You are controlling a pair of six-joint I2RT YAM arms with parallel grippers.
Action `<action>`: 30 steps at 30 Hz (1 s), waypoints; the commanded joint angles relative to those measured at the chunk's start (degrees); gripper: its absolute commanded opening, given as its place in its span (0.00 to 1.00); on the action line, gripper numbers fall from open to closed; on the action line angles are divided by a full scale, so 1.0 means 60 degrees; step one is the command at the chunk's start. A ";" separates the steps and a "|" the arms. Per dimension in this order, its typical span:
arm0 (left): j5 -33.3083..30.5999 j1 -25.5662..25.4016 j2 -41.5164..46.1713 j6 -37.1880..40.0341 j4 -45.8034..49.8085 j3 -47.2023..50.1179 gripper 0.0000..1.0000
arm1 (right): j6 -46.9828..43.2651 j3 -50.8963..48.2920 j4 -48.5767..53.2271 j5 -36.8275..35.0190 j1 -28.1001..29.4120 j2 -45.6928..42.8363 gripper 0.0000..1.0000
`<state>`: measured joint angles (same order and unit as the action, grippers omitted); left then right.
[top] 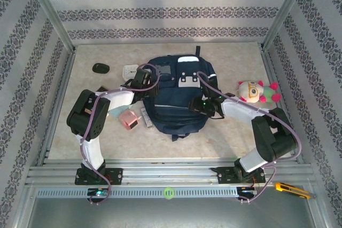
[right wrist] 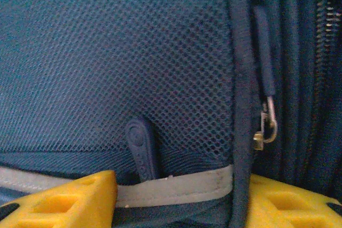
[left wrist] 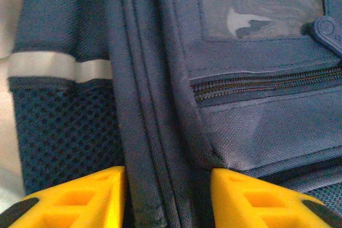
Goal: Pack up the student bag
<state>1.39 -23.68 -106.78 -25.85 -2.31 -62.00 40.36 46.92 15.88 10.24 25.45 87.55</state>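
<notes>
At table centre lies the student bag [top: 176, 105], front up. My left gripper [left wrist: 168, 180] straddles a piped seam [left wrist: 141, 105] at its 10 o'clock edge. My right gripper [right wrist: 181, 182] straddles the mesh pocket [right wrist: 107, 62] hem at 3 o'clock, probably to spread the bag open. Whether either of the 2 actually pinches fabric, I cannot tell.

Soft, even light from overhead; wrist views close, bluish and blurry.

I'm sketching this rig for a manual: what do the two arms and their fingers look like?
Both the left arm and right arm have white rounded links, chunky black joints and a looping lilac cable. The fingers are bright yellow moulded plastic with recessed pockets.
</notes>
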 commanded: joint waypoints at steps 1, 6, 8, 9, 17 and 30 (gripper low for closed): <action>-0.0079 -0.0319 0.0669 0.0646 0.0819 0.0195 0.52 | 0.0420 -0.0107 0.0036 0.0074 0.0254 -0.0679 0.62; -0.0087 -0.0624 0.2179 0.2405 0.1051 -0.0310 0.58 | -0.0804 0.0806 0.1926 -0.0545 -0.0512 -0.2837 0.66; 0.0343 -0.0848 0.2763 0.3402 0.0954 -0.0395 0.59 | -0.1179 0.0985 0.2275 -0.0432 -0.1133 -0.3642 0.67; 0.0573 -0.1061 0.3023 0.4054 0.0906 -0.0395 0.59 | -0.1439 0.1011 0.2319 -0.0146 -0.1479 -0.4007 0.67; 0.2641 -0.2960 0.2711 0.9516 0.1566 -0.0261 0.67 | -0.2905 0.1189 0.2347 0.1384 -0.3572 -0.5376 0.67; 0.1996 -0.3807 0.0015 1.0827 0.1513 -0.1549 0.78 | -0.2801 0.0440 0.2104 0.1829 -0.3651 -0.5047 0.68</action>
<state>14.74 -46.17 -106.04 36.18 7.60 -68.79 23.97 51.07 28.51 20.49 3.86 57.84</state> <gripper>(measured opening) 0.766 0.679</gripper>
